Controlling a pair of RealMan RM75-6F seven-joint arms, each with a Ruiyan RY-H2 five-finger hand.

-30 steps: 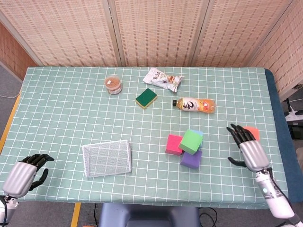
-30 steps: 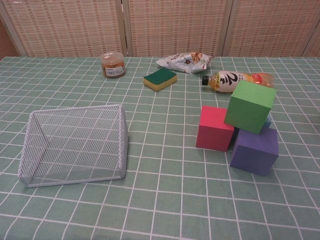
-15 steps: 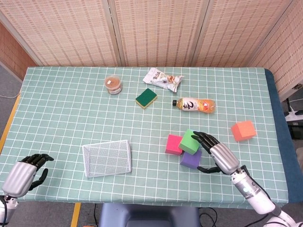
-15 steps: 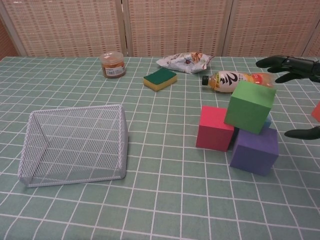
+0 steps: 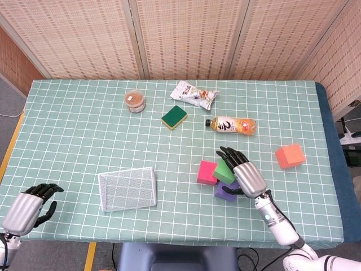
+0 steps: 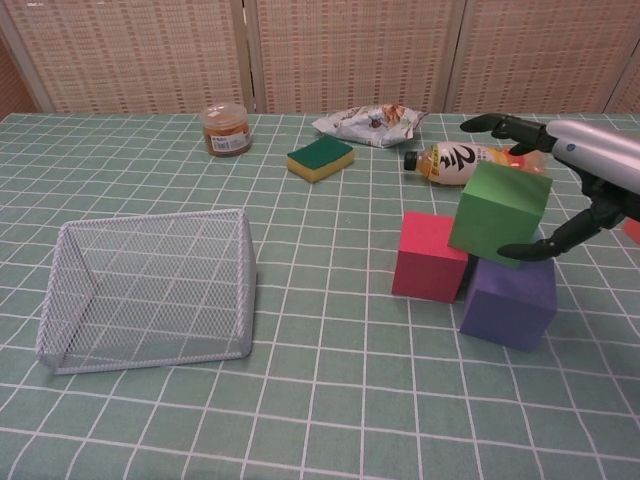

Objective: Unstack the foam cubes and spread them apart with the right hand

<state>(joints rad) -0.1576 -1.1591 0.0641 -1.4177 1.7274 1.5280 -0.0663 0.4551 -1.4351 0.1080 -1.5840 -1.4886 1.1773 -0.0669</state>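
The green cube [image 6: 500, 212] leans tilted on top of the purple cube [image 6: 508, 298], with the pink cube [image 6: 430, 257] against their left side. My right hand [image 6: 585, 170] reaches over the stack from the right. Its fingers [image 6: 495, 125] spread just above the green cube's top, and its thumb [image 6: 535, 248] sits at the cube's lower right edge. In the head view the right hand [image 5: 245, 176] covers part of the green cube [image 5: 224, 169] and the purple cube [image 5: 224, 192], beside the pink cube [image 5: 206, 172]. An orange cube [image 5: 290, 156] lies alone far right. My left hand [image 5: 28, 208] rests curled at the table's front left corner, holding nothing.
A wire mesh basket [image 5: 127, 188] lies at the front left. At the back are a drink bottle [image 5: 231, 125], a green and yellow sponge [image 5: 174, 117], a snack bag [image 5: 193, 94] and a small jar [image 5: 135, 100]. The table's right edge [image 5: 330, 169] runs just past the orange cube.
My right hand has swung left from near the orange cube to the stack, and its fingers and thumb now bracket the green cube. The orange cube has shifted slightly; the other cubes and the left hand have not moved.
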